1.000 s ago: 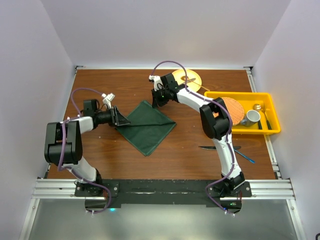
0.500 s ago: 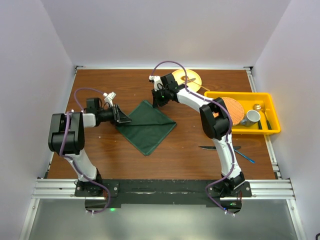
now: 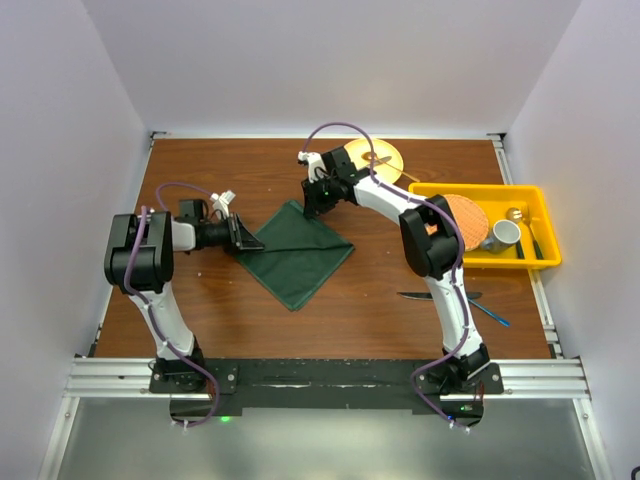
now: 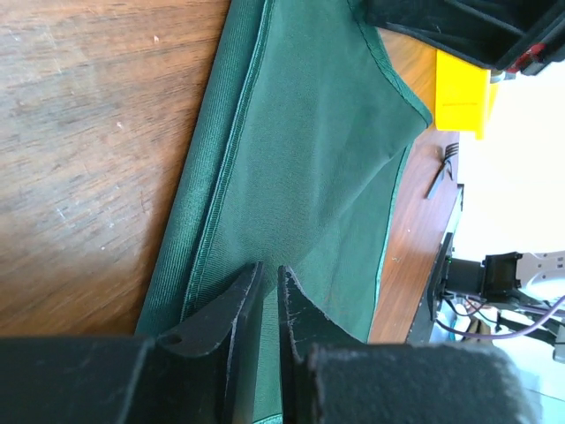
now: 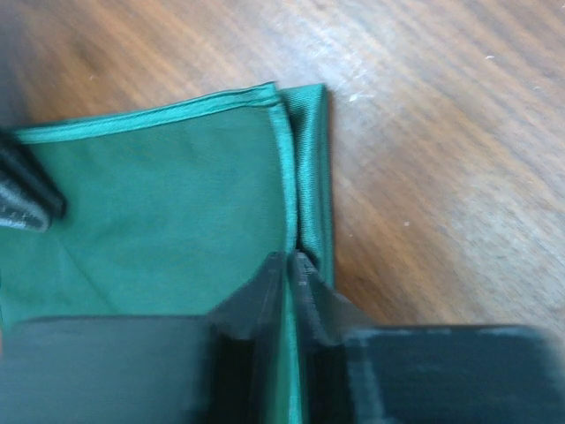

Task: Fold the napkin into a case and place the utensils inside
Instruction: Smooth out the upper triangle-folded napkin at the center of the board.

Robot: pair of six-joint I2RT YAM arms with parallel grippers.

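Note:
The dark green napkin (image 3: 296, 254) lies folded as a diamond on the wooden table, its doubled hemmed edges showing (image 4: 300, 132) (image 5: 177, 194). My left gripper (image 3: 243, 238) is at its left corner; the fingertips (image 4: 270, 269) are nearly together with cloth in the narrow gap. At the napkin's far corner my right gripper (image 3: 312, 203) (image 5: 289, 258) pinches the hem of the top layer. The dark-handled knife (image 3: 438, 296) and blue fork (image 3: 491, 314) lie on the table at the near right, away from both grippers.
A yellow plate (image 3: 385, 153) holding a metal utensil sits at the back behind the right arm. On the right stands a yellow tray (image 3: 430, 189) with an orange disc, a mug and more cutlery. White walls enclose the table on three sides.
The left arm's upper links swung up and toward the napkin while its gripper stayed at the left corner and its jaws narrowed. The right gripper and the napkin kept their places.

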